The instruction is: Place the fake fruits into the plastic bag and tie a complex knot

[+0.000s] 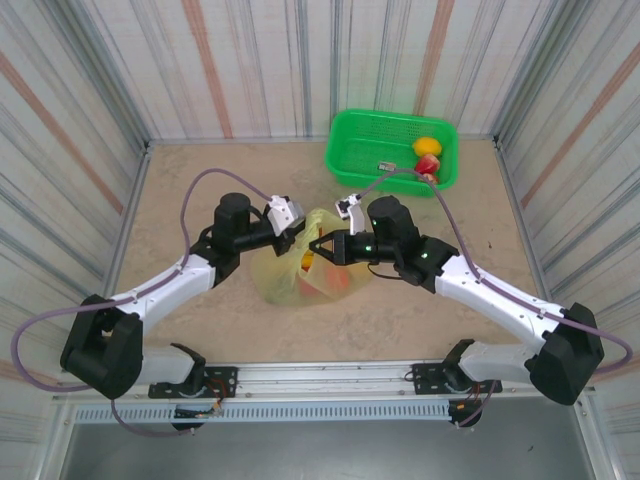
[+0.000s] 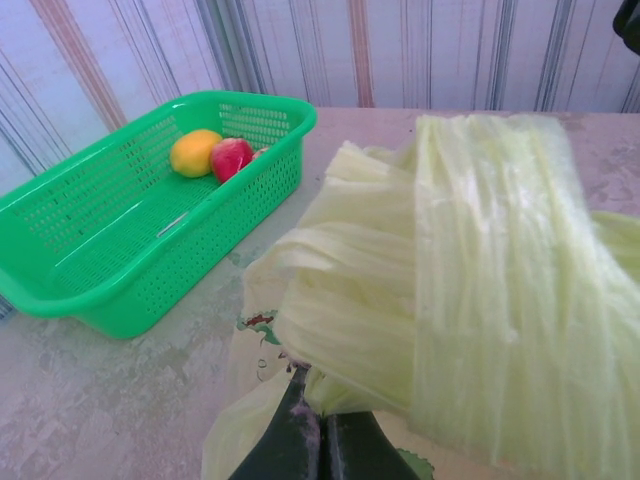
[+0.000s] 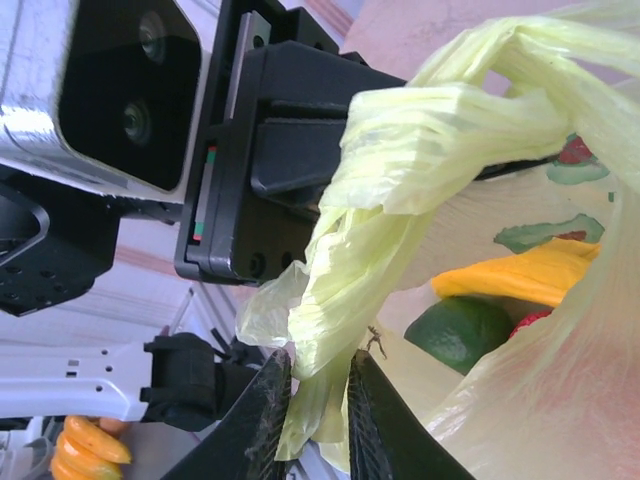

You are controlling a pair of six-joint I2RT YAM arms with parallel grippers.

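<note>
Left end effector [image 2: 315, 425], with right end effector [image 3: 318, 365] part open around the plastic, pinches the limp, crinkly yellow-green plastic bag [image 1: 280, 282] by its bunched handles, likely its surest hold.

Table [image 1: 200, 190] carries basket [image 1: 365, 145] and, apparently, bag [image 1: 285, 282].

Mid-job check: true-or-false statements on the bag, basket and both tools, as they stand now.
1. The green basket holds a yellow fruit and a red fruit. True.
2. The plastic bag lies inside the basket. False: it sits on the table, apart from the basket.
3. The left tool is shut on bag plastic. True.
4. The bag is empty. False: a green fruit and a yellow-orange fruit show inside.
5. The right tool is over the basket. False: it is at the bag, plastic between its fingers.
</note>
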